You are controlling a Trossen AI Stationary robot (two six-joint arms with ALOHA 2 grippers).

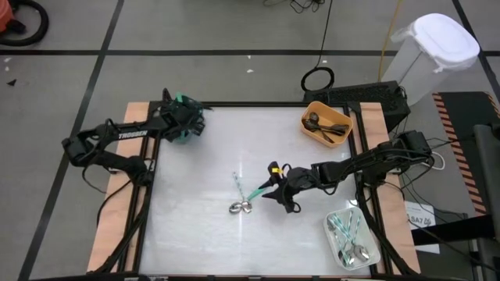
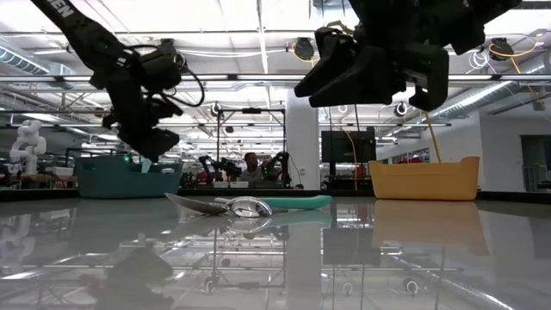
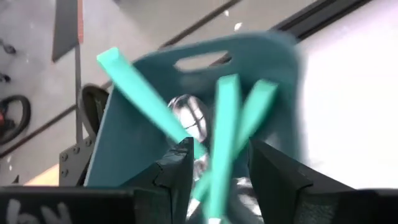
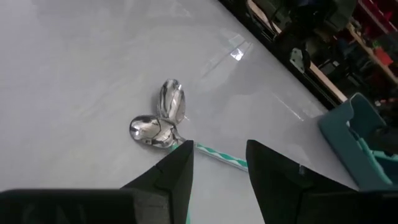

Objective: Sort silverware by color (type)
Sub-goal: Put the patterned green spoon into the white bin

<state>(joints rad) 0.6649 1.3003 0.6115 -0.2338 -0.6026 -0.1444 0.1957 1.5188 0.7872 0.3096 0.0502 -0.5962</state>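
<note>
The left gripper (image 1: 187, 121) hangs over the teal bin (image 1: 184, 134) at the table's (image 1: 195, 226) far left corner, its fingers (image 3: 180, 168) apart, and between them a teal handle (image 3: 222, 143) stands nearly upright among others leaning in the bin; whether the fingers touch it I cannot tell. A shiny spoon bowl (image 3: 189, 115) shows among those handles. Out near the middle of the table the right gripper (image 1: 280, 191) hovers with its fingers parted around nothing, and just ahead of it lie two teal-handled spoons (image 1: 244, 201), their silver bowls (image 4: 158, 121) side by side and touching, one striped handle (image 4: 221, 157) running back under the gap between the fingers. From the low camera the gripper sits well above the spoons, clear of them. The orange bin (image 1: 327, 123) at the far right holds dark utensils (image 1: 324, 125), and the clear bin (image 1: 353, 238) at the near right corner holds more teal-handled and silver pieces (image 1: 348, 238). People are visible in the room far beyond the table
</note>
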